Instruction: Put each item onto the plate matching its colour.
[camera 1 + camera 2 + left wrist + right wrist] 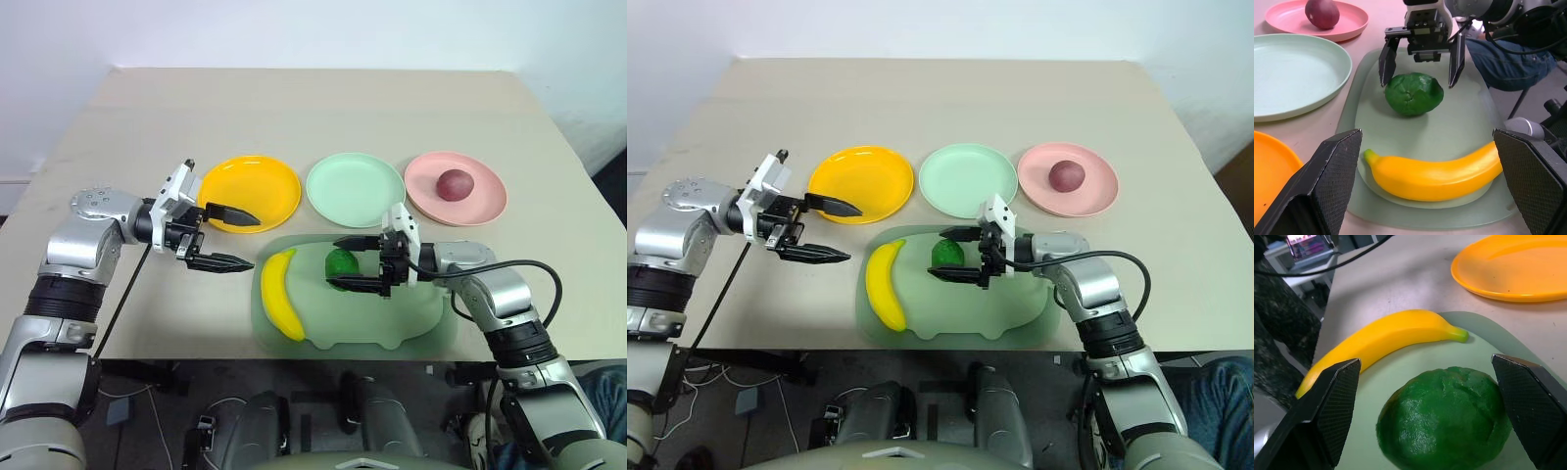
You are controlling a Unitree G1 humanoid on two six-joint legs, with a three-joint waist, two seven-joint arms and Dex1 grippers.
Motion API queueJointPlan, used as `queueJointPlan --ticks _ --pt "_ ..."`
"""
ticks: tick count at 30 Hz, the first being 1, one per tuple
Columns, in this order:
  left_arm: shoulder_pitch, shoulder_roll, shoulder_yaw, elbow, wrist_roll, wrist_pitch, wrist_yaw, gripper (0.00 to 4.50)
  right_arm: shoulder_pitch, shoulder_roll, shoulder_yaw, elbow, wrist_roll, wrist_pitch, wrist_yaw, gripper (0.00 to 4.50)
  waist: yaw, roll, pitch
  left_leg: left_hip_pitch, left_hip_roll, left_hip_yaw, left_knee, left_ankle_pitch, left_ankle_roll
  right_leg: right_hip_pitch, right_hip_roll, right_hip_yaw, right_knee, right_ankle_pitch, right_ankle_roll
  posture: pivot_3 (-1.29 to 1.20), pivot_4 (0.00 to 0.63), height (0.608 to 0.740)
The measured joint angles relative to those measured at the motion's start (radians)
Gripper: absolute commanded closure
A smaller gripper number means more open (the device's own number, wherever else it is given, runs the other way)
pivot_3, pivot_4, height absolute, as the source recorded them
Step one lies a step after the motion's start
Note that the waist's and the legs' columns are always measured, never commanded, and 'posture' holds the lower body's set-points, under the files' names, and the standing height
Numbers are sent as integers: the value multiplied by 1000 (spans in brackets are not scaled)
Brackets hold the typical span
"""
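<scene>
Left eye view: on a beige tabletop, three plates sit in a row across the middle, a yellow-orange plate on the left, a pale mint green plate at the centre and a pink plate on the right. A dark-red round fruit rests on the pink plate. Near the table's front edge lies a large green board, carrying a yellow banana along its left side and a bumpy dark-green fruit nearer its back edge. The right gripper reaches in from the right with its black fingers spread wide, one on each side of the green fruit without pinching it. The left gripper hovers just left of the board, over the front rim of the yellow-orange plate, its fingers likewise spread and holding nothing.
</scene>
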Motion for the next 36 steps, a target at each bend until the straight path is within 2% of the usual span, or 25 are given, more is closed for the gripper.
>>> queueJointPlan --ticks 10,21,24,26,31,36 --pt "1 12 1 0 0 -1 0 0 2 -4 54 11 -75 -56 -3 19 0 0 0 0 0 0 0 0 0 0 0 0 0 0 0 0 150 740" --pt "2 13 8 0 0 0 0 0 5 -15 66 41 -88 -79 24 19 0 0 0 0 0 0 0 0 0 0 0 0 0 0 0 0 150 740" --pt "4 13 21 -1 0 1 0 0 2 -11 65 72 -90 -79 12 586 0 0 0 0 0 0 0 0 0 0 0 0 0 0 0 0 150 740" --pt "4 13 21 -2 0 1 0 0 -12 -6 63 84 -86 -68 6 1113 0 0 0 0 0 0 0 0 0 0 0 0 0 0 0 0 150 740" --pt "4 13 21 -2 0 1 0 0 -29 2 41 86 -61 -29 1 1178 0 0 0 0 0 0 0 0 0 0 0 0 0 0 0 0 150 740" --pt "5 11 21 -2 1 1 0 0 -61 39 -33 87 6 3 -35 1178 0 0 0 0 0 0 0 0 0 0 0 0 0 0 0 0 150 740"
